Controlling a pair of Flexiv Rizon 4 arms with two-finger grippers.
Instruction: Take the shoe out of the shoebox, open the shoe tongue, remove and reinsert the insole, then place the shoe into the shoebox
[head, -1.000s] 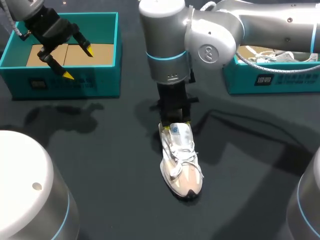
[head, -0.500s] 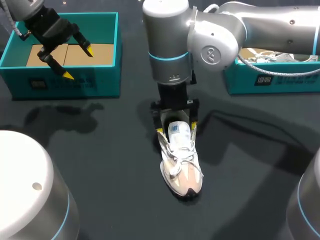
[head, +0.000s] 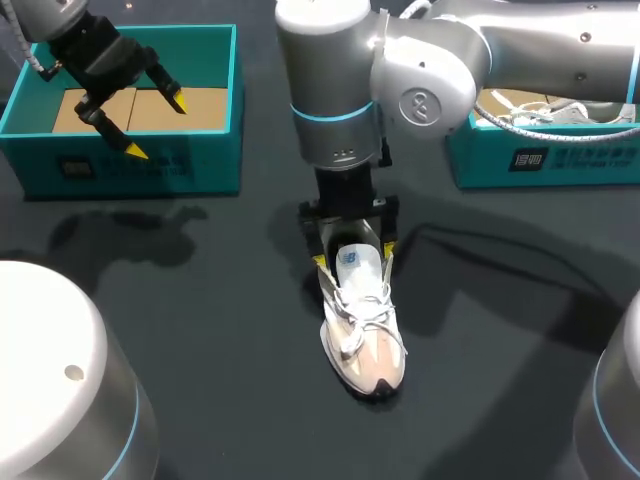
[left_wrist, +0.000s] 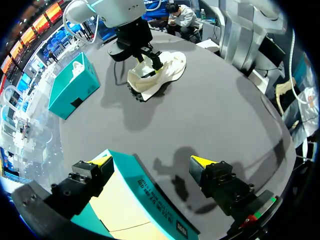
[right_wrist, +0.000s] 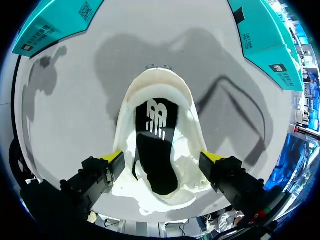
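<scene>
Two arms at work. The right arm (head: 335, 100) stands vertical above the shoe's (head: 362, 325) heel end; the right pincer (head: 354, 258) is spread wide, one finger on either side of the collar, holding nothing. The left pincer (head: 157, 127), also wide and empty, hangs tilted over the left shoebox (head: 150, 165), well apart from the shoe.

Count: one shoe, upright on the bench (head: 220, 300); two shoeboxes, the right shoebox (head: 540, 155) also well apart from it.

Only the right wrist view shows the dark insole (right_wrist: 155, 145) inside the shoe.

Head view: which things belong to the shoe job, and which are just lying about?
Job: white-and-beige lace-up sneaker; its black insole; teal shoebox with bare cardboard floor; open right gripper astride the sneaker's heel.
Lying about: second teal box holding another pale shoe.
</scene>
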